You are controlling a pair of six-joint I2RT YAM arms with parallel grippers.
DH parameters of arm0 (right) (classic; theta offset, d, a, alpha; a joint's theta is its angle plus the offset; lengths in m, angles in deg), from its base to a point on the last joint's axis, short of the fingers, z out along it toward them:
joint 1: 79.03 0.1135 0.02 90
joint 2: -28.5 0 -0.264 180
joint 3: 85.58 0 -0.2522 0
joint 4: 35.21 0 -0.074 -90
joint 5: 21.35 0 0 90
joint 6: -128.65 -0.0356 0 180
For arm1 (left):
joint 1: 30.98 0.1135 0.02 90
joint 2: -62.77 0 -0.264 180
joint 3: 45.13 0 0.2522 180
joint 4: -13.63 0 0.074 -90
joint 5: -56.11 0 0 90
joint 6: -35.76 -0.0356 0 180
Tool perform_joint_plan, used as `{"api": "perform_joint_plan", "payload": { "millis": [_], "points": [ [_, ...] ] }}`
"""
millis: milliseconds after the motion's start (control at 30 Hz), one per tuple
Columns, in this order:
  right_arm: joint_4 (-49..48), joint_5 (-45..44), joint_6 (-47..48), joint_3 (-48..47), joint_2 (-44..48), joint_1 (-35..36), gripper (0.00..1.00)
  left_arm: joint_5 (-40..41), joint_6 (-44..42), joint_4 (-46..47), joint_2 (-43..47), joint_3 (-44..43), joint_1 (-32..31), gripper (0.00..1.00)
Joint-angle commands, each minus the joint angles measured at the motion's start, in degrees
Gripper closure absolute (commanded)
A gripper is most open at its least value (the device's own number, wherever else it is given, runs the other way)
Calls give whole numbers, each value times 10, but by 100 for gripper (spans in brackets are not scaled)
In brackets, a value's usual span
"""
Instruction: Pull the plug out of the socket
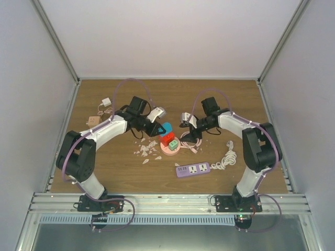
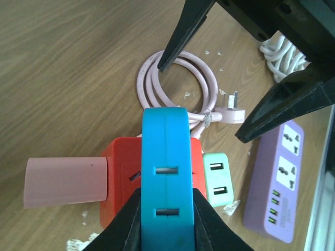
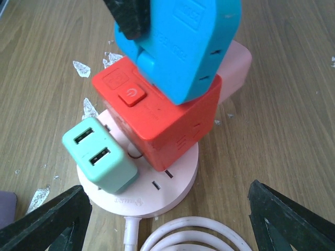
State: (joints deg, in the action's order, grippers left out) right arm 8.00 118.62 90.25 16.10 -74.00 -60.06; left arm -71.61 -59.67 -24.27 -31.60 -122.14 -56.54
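Blue plastic fills the gap in my left hand [image 2: 166, 222]: its fingers [image 2: 123, 222] are pressed flat against both sides of the blue plug [image 2: 165, 172], clamped on it low down near where it meets the block beneath. That plug stands seated in the top of the red cube adapter [image 3: 157, 117], which in turn sits plugged into the round pink socket base [image 3: 178, 180] on the wooden bench [image 1: 104, 172]. A mint green USB charger [image 3: 99, 154] is plugged into the same base just beside the cube, and a pale pink block [image 2: 65, 182] juts from the cube's far side. My right hand [image 3: 167, 219] hovers close over the stack with its fingers spread wide apart, holding nothing, the coil of the pink cord [image 2: 175, 83] lying on the bench by the base. Farther off, near the front edge, lies a purple power strip [image 1: 192, 169] with a white cable [image 1: 227, 157]. As I judge it, the grasp is made and the pull itself is what comes next: the blue plug still looks fully seated. The move calls for a straight lift along the pins, and since the stack is loose on the bench, my right hand probably needs to close on the cube or base to hold it down.
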Motion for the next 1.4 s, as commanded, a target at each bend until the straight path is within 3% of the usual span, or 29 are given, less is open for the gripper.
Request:
{"api": "perform_joint_plan", "payload": {
  "millis": [0, 300, 533, 1133, 1367],
  "points": [
    [-19, 10, -7, 12, 27, 1, 17, 36, -93, -23, -16, -48, -5, 86],
    [-43, 63, -26, 7, 23, -1, 20, -12, -278, -98, -61, -116, -6, 86],
    [-126, 109, -78, 4, 5, 0, 24, 14, -359, -51, -24, -80, -23, 86],
    [-173, 116, -92, -16, -57, 63, 38, 4, -318, -25, -28, -93, -34, 86],
    [-162, 100, -76, -16, -78, 74, 49, -6, -306, -12, -16, -91, -34, 90]
  ]
}}
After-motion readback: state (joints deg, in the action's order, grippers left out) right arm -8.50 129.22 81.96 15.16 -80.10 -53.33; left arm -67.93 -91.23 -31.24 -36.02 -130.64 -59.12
